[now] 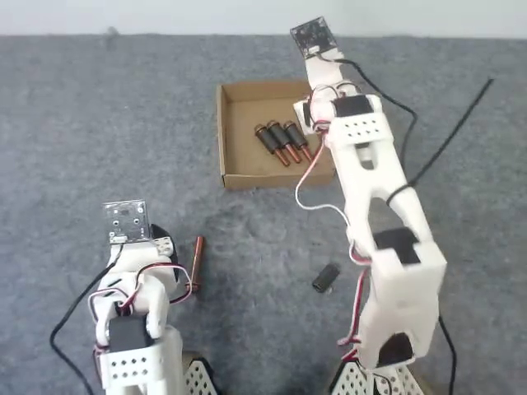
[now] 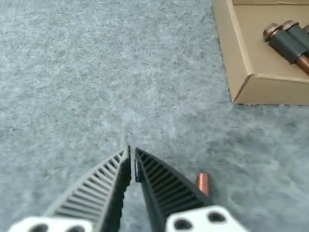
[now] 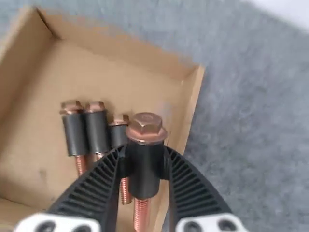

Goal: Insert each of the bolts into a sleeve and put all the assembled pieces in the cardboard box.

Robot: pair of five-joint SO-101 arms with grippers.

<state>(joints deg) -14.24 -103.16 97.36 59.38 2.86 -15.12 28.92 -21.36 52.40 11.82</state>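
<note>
While the left gripper [image 2: 131,154] sits clenched, empty, beside a bare copper bolt [image 1: 197,257] on the grey felt bench [image 1: 82,123], a short black sleeve [image 1: 326,277] lies apart — beyond, the right gripper [image 3: 143,152] grasps a sleeved copper bolt [image 3: 145,166] over the brown cardboard box [image 1: 235,177] holding three assembled pieces [image 1: 284,141].

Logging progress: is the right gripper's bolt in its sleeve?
In. The right gripper clamps a black sleeve with the bolt through it: head at one end, thread out the other.

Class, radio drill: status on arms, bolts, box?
Right gripper, jaws shut on sleeved bolt over box. Left gripper, jaws shut, empty, beside bare bolt. Three assemblies in box; one sleeve loose. Nothing blocking.
</note>
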